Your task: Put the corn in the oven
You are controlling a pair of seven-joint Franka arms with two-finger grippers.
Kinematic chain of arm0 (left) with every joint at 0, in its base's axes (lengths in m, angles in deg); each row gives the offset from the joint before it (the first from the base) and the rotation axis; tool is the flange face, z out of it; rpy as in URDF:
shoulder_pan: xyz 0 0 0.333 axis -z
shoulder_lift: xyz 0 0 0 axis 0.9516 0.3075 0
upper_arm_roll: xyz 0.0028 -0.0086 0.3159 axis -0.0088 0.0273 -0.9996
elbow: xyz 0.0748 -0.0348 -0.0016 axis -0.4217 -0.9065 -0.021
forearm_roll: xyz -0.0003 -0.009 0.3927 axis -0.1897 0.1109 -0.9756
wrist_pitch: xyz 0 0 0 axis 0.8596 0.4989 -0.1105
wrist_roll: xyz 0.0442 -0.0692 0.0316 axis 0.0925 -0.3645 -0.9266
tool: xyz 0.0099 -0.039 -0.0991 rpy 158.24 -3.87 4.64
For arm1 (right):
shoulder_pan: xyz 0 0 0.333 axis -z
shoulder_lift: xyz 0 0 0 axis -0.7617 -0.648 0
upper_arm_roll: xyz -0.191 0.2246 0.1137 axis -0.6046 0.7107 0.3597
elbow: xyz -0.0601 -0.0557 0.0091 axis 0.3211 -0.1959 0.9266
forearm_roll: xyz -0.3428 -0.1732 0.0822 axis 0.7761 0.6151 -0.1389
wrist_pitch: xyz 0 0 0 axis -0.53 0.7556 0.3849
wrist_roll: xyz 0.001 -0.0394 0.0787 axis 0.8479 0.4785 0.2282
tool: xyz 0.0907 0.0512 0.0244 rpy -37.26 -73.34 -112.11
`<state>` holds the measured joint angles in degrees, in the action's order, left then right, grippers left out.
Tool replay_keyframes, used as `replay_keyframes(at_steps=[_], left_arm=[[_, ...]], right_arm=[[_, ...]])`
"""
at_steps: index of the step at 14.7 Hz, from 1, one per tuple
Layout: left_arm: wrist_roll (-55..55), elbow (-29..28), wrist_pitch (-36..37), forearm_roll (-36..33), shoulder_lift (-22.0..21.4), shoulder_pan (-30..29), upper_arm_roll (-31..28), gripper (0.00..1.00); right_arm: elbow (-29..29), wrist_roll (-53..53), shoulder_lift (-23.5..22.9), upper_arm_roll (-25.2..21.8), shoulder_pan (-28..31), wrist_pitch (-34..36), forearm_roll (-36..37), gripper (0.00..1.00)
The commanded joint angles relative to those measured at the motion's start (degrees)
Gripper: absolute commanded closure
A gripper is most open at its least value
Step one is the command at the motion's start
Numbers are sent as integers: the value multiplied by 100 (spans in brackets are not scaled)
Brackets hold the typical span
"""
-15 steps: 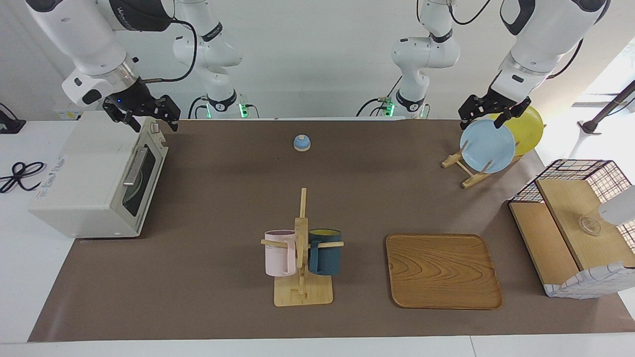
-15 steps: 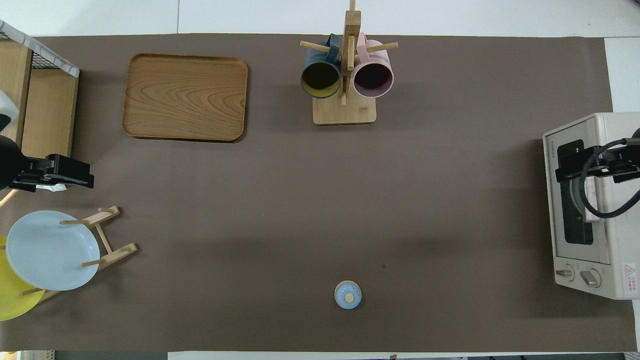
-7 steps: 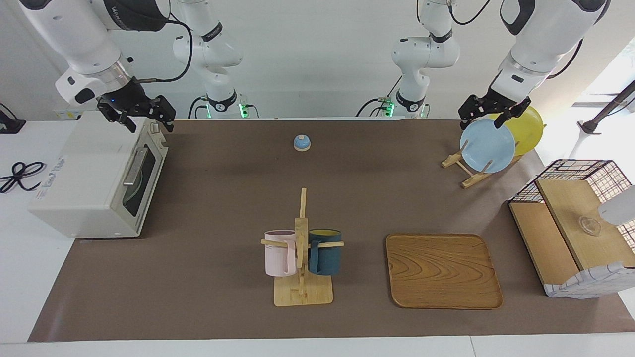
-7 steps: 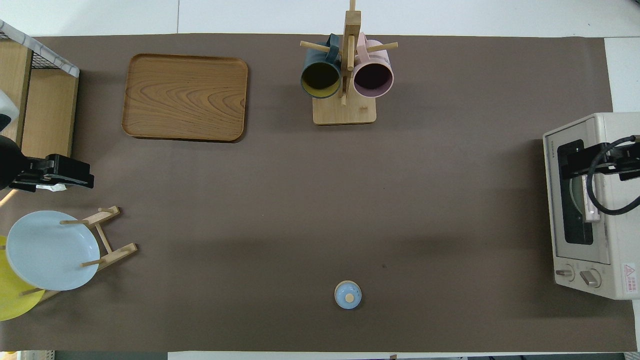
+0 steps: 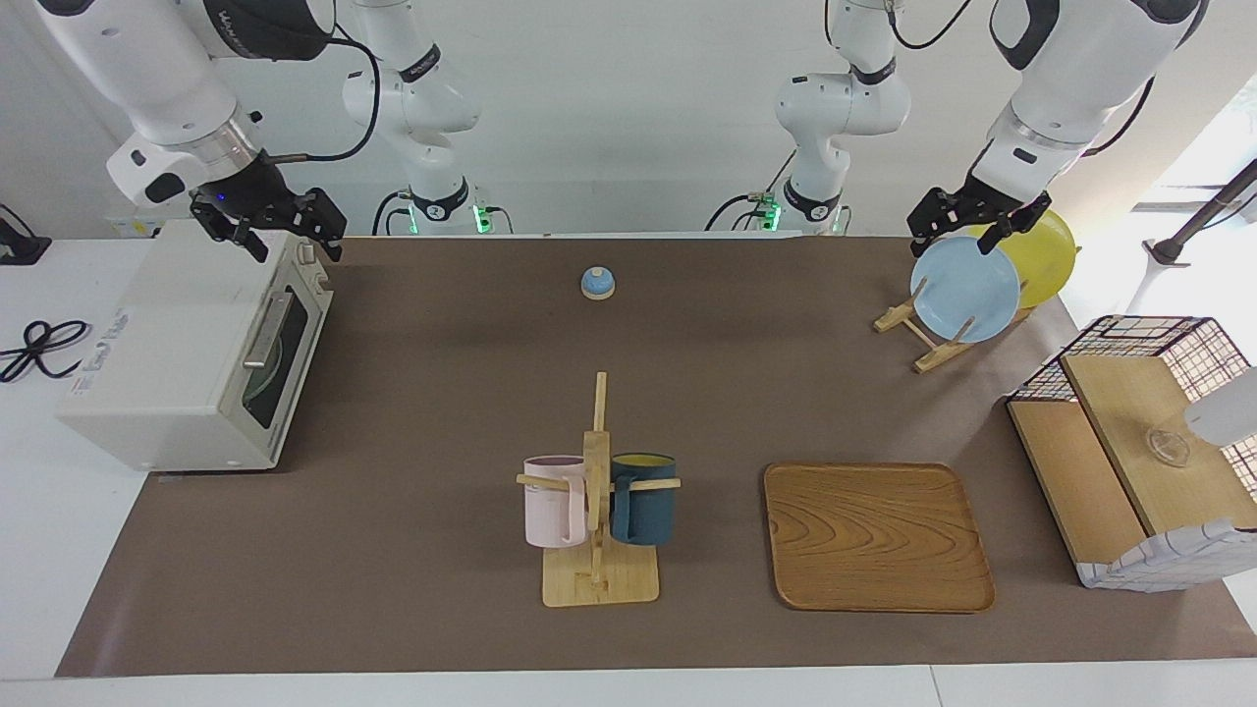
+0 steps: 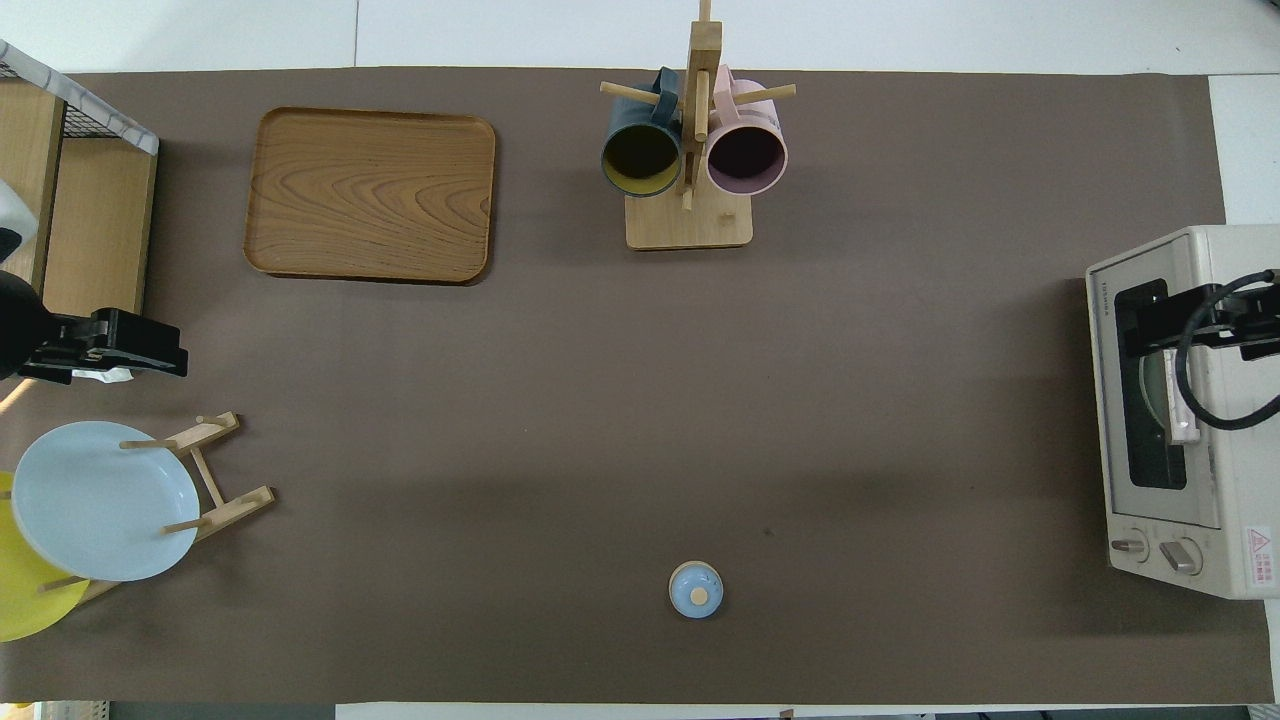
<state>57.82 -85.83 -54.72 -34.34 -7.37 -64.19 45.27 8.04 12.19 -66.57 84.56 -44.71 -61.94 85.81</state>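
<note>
Lighting is bright and even, from overhead. Soft, short shadows lie on the brown table mat (image 5: 442, 393) under the wooden mug rack (image 5: 597, 511) and beside the white boxy toaster oven (image 5: 187, 344). Strong daylight overexposes the floor past the left arm's end of the table. Focus is sharp throughout both views.

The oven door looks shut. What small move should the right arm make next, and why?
Probably raise the right gripper clear of the oven and stop: its door is shut, no corn is visible, and the left gripper waits over the plate rack.
</note>
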Motion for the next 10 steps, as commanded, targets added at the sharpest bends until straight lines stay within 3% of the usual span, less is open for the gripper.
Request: replay_keyframes(at_steps=[1, 10], left_arm=[[10, 85, 107, -80, 10, -8, -5, 0], [10, 85, 107, -80, 10, -8, -5, 0]], right_arm=[[-114, 92, -76, 18, 29, 27, 14, 0], [-114, 65, -76, 26, -6, -25, 128, 0]])
